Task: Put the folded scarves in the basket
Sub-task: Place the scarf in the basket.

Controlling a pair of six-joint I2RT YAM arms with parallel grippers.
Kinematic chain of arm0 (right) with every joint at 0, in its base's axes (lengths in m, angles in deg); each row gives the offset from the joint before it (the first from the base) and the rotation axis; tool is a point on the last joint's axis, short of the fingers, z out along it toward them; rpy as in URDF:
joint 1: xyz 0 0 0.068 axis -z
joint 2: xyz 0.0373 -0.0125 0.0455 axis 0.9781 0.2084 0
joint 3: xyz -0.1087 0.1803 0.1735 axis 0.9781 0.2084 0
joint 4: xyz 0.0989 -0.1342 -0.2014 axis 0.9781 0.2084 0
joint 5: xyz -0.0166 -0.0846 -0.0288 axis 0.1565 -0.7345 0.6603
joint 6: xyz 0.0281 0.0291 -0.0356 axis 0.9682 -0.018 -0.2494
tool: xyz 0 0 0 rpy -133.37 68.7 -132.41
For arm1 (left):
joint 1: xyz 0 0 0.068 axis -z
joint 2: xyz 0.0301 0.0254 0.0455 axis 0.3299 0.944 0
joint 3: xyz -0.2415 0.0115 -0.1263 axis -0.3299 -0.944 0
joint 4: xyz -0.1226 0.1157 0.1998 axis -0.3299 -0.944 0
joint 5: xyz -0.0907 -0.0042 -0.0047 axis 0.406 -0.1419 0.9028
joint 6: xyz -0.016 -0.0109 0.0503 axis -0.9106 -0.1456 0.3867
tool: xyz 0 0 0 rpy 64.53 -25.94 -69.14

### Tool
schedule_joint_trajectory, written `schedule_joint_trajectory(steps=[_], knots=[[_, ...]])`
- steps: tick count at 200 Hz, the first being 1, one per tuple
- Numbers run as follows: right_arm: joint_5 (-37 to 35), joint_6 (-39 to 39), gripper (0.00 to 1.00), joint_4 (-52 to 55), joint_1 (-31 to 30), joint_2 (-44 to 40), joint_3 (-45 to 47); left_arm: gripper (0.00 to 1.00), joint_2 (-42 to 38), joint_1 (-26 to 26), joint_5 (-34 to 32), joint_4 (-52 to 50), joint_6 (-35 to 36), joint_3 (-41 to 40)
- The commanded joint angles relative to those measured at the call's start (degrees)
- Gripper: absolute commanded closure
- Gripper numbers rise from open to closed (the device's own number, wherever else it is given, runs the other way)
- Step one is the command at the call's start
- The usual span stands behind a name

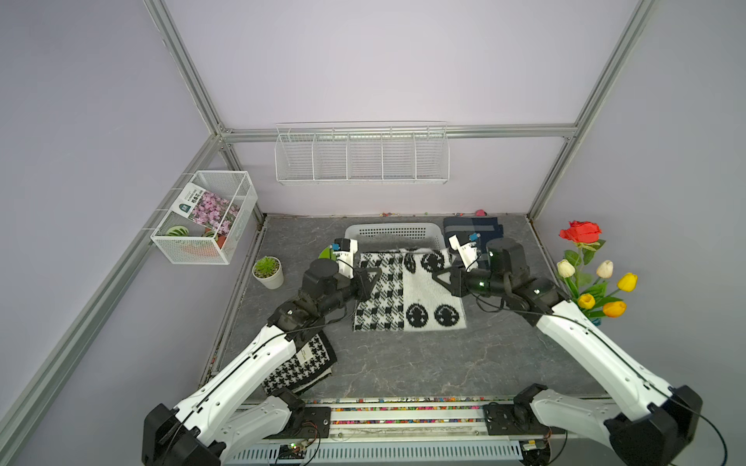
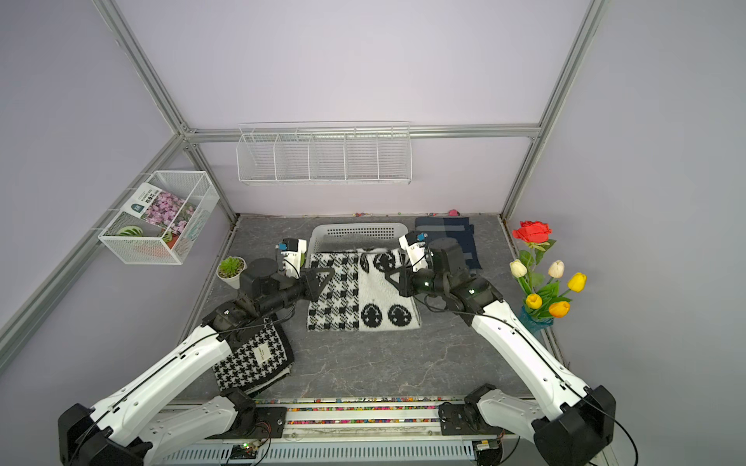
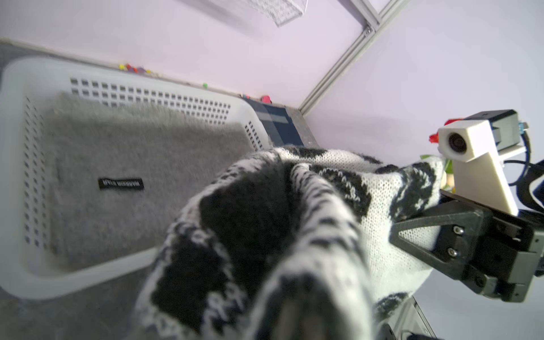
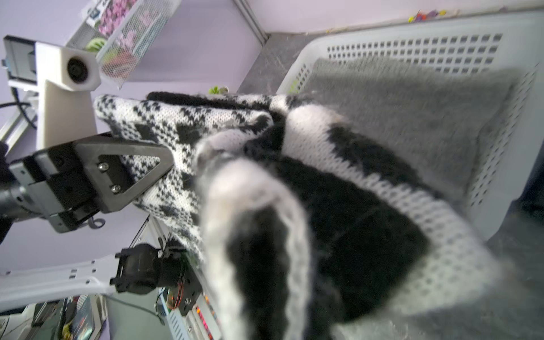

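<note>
The folded scarf [image 1: 407,294] [image 2: 359,294] is black and white knit, half houndstooth checks and half round motifs. It hangs between my two grippers just in front of the basket [image 1: 387,226] [image 2: 355,226], its far edge raised near the rim. My left gripper [image 1: 377,274] [image 2: 331,271] is shut on its left edge, my right gripper [image 1: 436,276] [image 2: 388,276] on its right edge. In the left wrist view the scarf [image 3: 294,220] covers my own jaws; the right gripper [image 3: 396,231] pinches it. The right wrist view shows the scarf [image 4: 323,206] and the left gripper [image 4: 169,163] likewise. A grey scarf [image 3: 132,164] [image 4: 397,103] lies in the basket [image 3: 17,76] [image 4: 382,32].
A houndstooth folded cloth [image 1: 302,363] lies under my left arm. A navy cloth [image 1: 476,230] sits right of the basket. A potted succulent [image 1: 267,271] stands at the left, artificial flowers [image 1: 593,274] at the right. A wire-mesh box [image 1: 206,218] and wire rack [image 1: 361,155] hang on the walls.
</note>
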Motion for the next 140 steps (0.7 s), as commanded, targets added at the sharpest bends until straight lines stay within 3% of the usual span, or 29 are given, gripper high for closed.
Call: schedule_joint_trajectory(steps=[1, 43, 102, 140], knots=[[-0.78, -2.51, 1.00, 2.14, 1.23, 5.68, -5.97, 1.00, 5.86, -1.36, -3.37, -1.98, 3.33, 7.22], [-1.51, -1.64, 1.00, 1.26, 3.05, 17.67, -16.04, 1.00, 17.01, -6.55, -4.17, -3.15, 4.77, 17.92], [-1.56, -4.07, 1.00, 2.80, 4.86, 35.62, -27.26, 1.00, 32.91, -10.79, -4.46, 1.97, 5.36, 22.84], [-6.01, -7.05, 1.00, 5.37, 5.64, 43.76, -32.48, 1.00, 39.79, -14.27, -1.93, 4.43, 4.85, 24.34]])
